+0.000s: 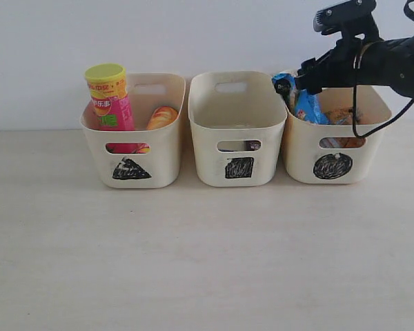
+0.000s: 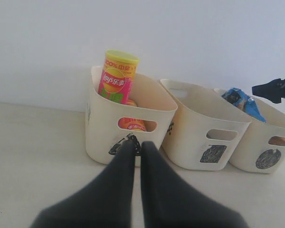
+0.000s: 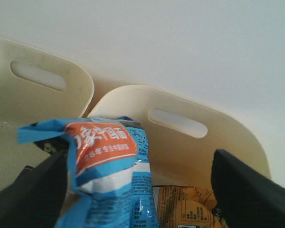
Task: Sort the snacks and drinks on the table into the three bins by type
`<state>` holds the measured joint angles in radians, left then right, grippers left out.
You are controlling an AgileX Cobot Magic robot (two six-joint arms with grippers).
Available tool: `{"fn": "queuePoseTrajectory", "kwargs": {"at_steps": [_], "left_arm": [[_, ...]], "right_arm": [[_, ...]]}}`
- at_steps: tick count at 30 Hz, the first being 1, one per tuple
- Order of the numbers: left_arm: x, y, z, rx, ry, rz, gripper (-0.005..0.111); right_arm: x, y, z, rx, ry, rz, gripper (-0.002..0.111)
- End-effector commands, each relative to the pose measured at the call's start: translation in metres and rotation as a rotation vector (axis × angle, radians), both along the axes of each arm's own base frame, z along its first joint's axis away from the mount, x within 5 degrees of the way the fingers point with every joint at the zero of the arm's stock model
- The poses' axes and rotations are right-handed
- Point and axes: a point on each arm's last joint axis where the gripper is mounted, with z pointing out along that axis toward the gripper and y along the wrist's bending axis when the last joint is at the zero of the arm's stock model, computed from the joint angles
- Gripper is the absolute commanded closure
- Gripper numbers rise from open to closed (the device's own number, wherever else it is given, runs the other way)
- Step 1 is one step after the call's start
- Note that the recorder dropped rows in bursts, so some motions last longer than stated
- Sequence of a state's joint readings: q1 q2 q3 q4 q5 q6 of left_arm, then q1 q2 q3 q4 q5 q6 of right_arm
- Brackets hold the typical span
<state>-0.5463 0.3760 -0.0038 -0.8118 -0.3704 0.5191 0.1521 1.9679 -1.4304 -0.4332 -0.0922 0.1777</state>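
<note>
A: Closest in, what is there?

B: The left claw (image 2: 136, 144), clenched on nothing, sits well above the pale desk (image 1: 193, 262) in front of the triangle bin (image 1: 165, 148). That bin holds the pink-red canister (image 1: 110, 96) upright, with the yellow-orange canister (image 1: 162, 117) leaning beside it.

A: And the bag?

B: The blue-white bag (image 3: 109, 161) stands on end in the circle bin (image 1: 300, 162), on the side nearest the square bin (image 1: 207, 138). Its top pokes over the rim, and the orange-brown bag (image 1: 341, 116) lies beside it. The right claw (image 3: 137, 156) hovers above, jaws spread wide to either side, gripping nothing.

A: How would it handle?

B: Probably light, puffy and crinkly, with slick film. A pinch on the sealed top edge should hold better than the middle, where a squeeze could crush the contents.

A: The surroundings?

B: A smooth, matte desk with a faint wood grain, and behind the bins a plain white wall (image 1: 193, 34).
</note>
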Motion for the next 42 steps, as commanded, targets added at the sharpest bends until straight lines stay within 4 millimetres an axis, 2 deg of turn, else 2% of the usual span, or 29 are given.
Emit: {"fn": "queuePoseTrajectory", "kwargs": {"at_steps": [1, 4, 6, 8, 9, 13, 15, 18, 21, 24, 33, 42], "left_arm": [[-0.001, 0.0, -0.001, 0.006, -0.005, 0.0, 0.103], [-0.001, 0.0, -0.001, 0.006, -0.005, 0.0, 0.103], [-0.001, 0.0, -0.001, 0.006, -0.005, 0.0, 0.103], [-0.001, 0.0, -0.001, 0.008, -0.007, -0.001, 0.103], [-0.001, 0.0, -0.001, 0.008, -0.007, -0.001, 0.103], [-0.001, 0.0, 0.0, 0.007, -0.008, 0.001, 0.103], [-0.001, 0.0, 0.0, 0.007, -0.008, 0.001, 0.103], [-0.001, 0.0, 0.0, 0.007, -0.008, 0.001, 0.103], [-0.001, 0.0, 0.0, 0.007, -0.008, 0.001, 0.103], [-0.001, 0.0, 0.0, 0.007, -0.008, 0.001, 0.103], [-0.001, 0.0, -0.001, 0.019, -0.009, -0.005, 0.103], [-0.001, -0.001, -0.002, 0.022, 0.005, -0.019, 0.103]], "right_arm": [[-0.002, -0.004, 0.01, -0.002, -0.004, -0.016, 0.037], [-0.008, -0.006, 0.021, -0.003, 0.011, -0.04, 0.052], [-0.015, -0.009, 0.033, -0.004, 0.025, -0.065, 0.073], [-0.021, -0.017, 0.043, -0.005, 0.052, -0.106, 0.103], [-0.024, -0.021, 0.047, 0.0, 0.067, -0.128, 0.108], [-0.038, -0.049, 0.055, 0.029, 0.155, -0.254, 0.108], [-0.052, -0.063, 0.056, 0.041, 0.16, -0.285, 0.108], [-0.077, -0.079, 0.057, 0.082, 0.12, -0.308, 0.108], [-0.11, -0.09, 0.049, 0.162, 0.071, -0.322, 0.108], [-0.143, -0.091, 0.045, 0.214, -0.03, -0.283, 0.108], [-0.24, -0.077, 0.041, 0.294, -0.238, -0.183, 0.108], [-0.334, -0.07, 0.014, 0.353, -0.368, -0.168, 0.108]]}}
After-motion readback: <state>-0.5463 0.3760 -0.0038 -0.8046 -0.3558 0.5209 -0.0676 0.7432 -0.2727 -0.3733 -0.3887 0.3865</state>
